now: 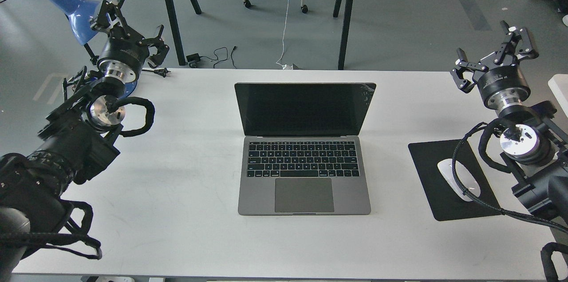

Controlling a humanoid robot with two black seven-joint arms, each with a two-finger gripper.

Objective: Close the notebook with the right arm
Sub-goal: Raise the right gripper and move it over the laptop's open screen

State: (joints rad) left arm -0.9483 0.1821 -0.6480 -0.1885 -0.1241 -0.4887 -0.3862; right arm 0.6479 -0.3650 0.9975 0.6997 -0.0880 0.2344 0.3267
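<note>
Grey workshop floor w/ cables and a dark-legged trestle behind; in front, a white bench (186, 175) carrying everything. The notebook (304, 148) sits at bench centre, lid upright and tilted slightly back, screen dark, keyboard toward the robot.

Right pincer (490, 57) hangs at approx 2 o'clock from the notebook, well apart from it, fingers spread, pinching nothing. Left pincer (128, 29) is up at 10 o'clock by the blue lamp (71, 4), also spread and empty.

Step in hand, as I judge it: bring the right arm in toward the lid. To do it well, pref. go in above the lid's top edge at 12 o'clock, get a finger behind it, then push toward 6 o'clock in an arc about the hinge, slow near the end so the lid doesn't slam. Keep the cable loop off the mouse (457, 179) and mouse pad (432, 162).

Count: 1 notebook, 1 mouse, 1 mouse pad, 1 lamp, 2 arms.
</note>
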